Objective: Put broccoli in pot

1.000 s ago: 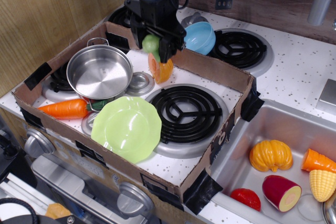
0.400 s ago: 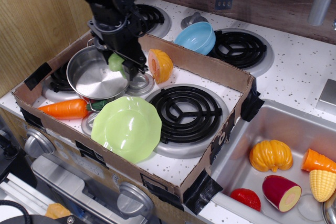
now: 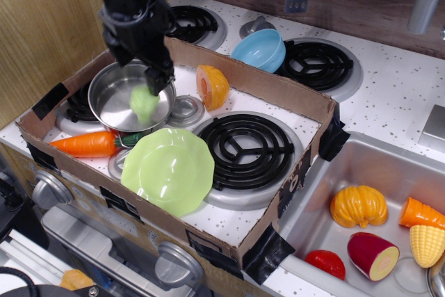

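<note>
The light-green broccoli is inside the shiny steel pot, against its right inner wall, and looks blurred. The pot stands at the back left of the cardboard tray. My black gripper hangs just above the pot's right half. Its jaws are apart and nothing is between them. The broccoli is just below the fingertips, clear of them. The arm hides part of the pot's far rim.
An orange toy vegetable half lies right of the pot. A carrot and a lime-green plate lie in front of it. A blue bowl sits behind the cardboard wall. The sink at right holds toy food.
The gripper carried the broccoli left from above the orange piece to over the pot. The broccoli has now left the jaws and sits lower, inside the pot.
</note>
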Controlling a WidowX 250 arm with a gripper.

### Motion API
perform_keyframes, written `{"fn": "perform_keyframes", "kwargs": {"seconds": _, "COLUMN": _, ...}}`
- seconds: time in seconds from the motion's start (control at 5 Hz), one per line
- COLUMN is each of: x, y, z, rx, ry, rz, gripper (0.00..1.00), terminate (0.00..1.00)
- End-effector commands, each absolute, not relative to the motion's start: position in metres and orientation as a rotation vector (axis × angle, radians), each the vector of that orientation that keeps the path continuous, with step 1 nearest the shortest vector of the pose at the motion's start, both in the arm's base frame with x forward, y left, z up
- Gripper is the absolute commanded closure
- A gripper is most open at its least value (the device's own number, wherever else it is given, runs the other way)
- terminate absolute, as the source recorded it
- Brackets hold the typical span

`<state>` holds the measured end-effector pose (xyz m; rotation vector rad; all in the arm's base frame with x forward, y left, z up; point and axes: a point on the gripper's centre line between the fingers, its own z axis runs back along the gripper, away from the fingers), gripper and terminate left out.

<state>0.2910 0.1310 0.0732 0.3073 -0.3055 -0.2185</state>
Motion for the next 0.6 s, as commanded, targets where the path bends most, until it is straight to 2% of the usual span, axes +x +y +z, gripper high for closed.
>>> {"fn": "perform_keyframes", "kwargs": {"seconds": 0.0, "x": 0.3166, "y": 0.1241, "z": 0.0904, "rx": 0.371, "ry": -0.315, "rz": -0.254, "gripper": 0.00, "terminate": 0.00}}
{"fn": "perform_keyframes", "kwargs": {"seconds": 0.2, "x": 0.3166, "y": 0.1241, "z": 0.0904, "rx": 0.371, "ry": -0.315, "rz": -0.254, "gripper": 0.00, "terminate": 0.00}}
{"fn": "perform_keyframes", "kwargs": {"seconds": 0.4, "x": 0.3166, "y": 0.1241, "z": 0.0904, "rx": 0.371, "ry": -0.315, "rz": -0.254, "gripper": 0.00, "terminate": 1.00}}
